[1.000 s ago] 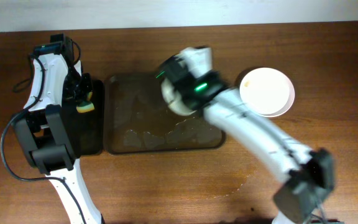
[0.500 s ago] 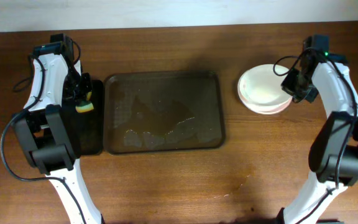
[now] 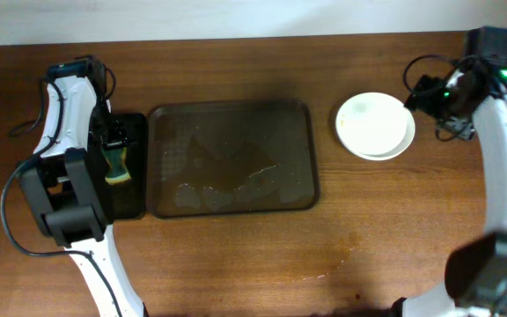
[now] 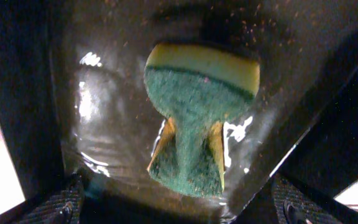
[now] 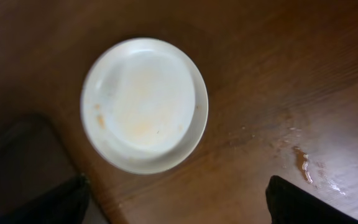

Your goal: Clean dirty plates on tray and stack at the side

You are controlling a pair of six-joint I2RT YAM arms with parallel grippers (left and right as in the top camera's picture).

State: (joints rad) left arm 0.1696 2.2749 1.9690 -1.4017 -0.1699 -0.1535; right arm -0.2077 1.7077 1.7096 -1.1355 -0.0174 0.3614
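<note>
The white plates (image 3: 375,126) sit stacked on the bare table right of the dark brown tray (image 3: 231,158), which holds only wet smears. In the right wrist view the top plate (image 5: 145,102) shows faint orange marks, and a second rim peeks out under it. My right gripper (image 3: 424,95) hovers just right of the stack, open and empty (image 5: 179,208). My left gripper (image 3: 114,132) is open (image 4: 179,211) above a green and yellow sponge (image 4: 197,118), which lies loose between its spread fingers.
The sponge (image 3: 117,165) rests on a narrow black tray (image 3: 135,198) against the brown tray's left side. Water drops (image 5: 303,162) mark the table near the plates. A corner of the brown tray (image 5: 17,162) shows at the lower left of the right wrist view.
The right arm carried a plate from over the tray to the stack, let go and drew back to the right. The left gripper opened and dropped the sponge on the black tray.
</note>
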